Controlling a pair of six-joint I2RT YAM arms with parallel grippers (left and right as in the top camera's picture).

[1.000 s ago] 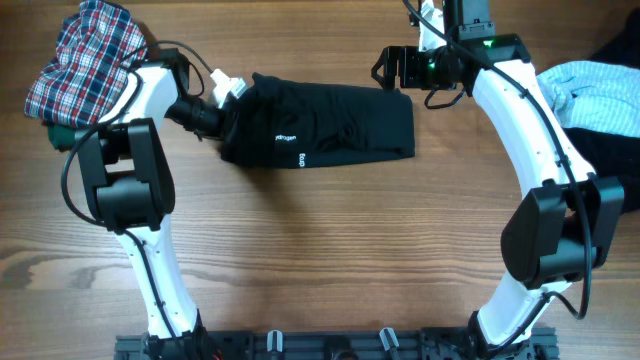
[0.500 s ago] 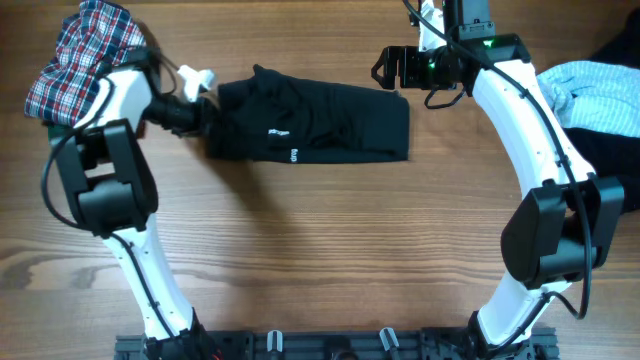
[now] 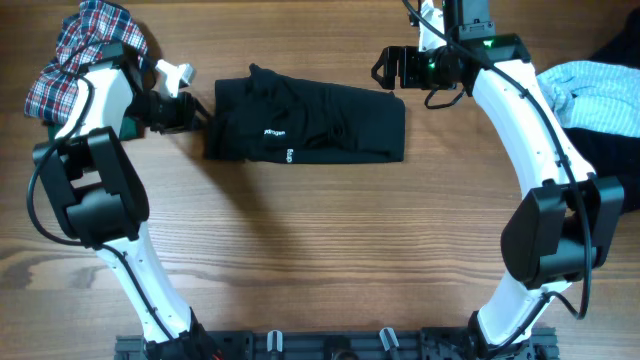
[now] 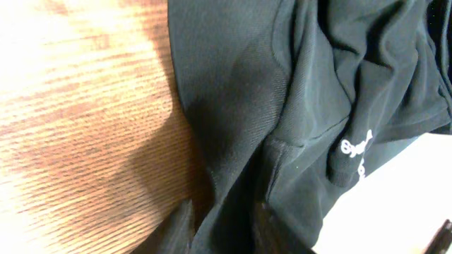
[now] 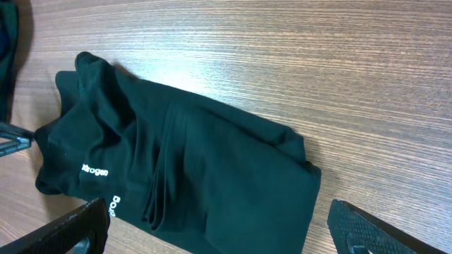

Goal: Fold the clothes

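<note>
The black T-shirt (image 3: 320, 120) lies folded into a long rectangle at the back of the table, its white logo print (image 3: 275, 133) near the left end. My left gripper (image 3: 195, 113) is low at the shirt's left edge. In the left wrist view a fold of the black T-shirt (image 4: 296, 106) runs between the two dim fingers of the left gripper (image 4: 224, 229); a pinch cannot be made out. My right gripper (image 3: 385, 68) hovers open above the shirt's far right corner. From the right wrist, the right gripper (image 5: 222, 233) straddles the black T-shirt (image 5: 212, 183) from above without touching.
A plaid garment (image 3: 85, 55) is bunched at the back left, over something green (image 3: 57, 133). A light blue garment (image 3: 600, 90) lies on a dark one (image 3: 615, 150) at the right edge. Bare wooden table (image 3: 320, 250) spreads in front of the shirt.
The left gripper pulled back to the left and the black T-shirt slid left with it. The right arm has stayed where it was.
</note>
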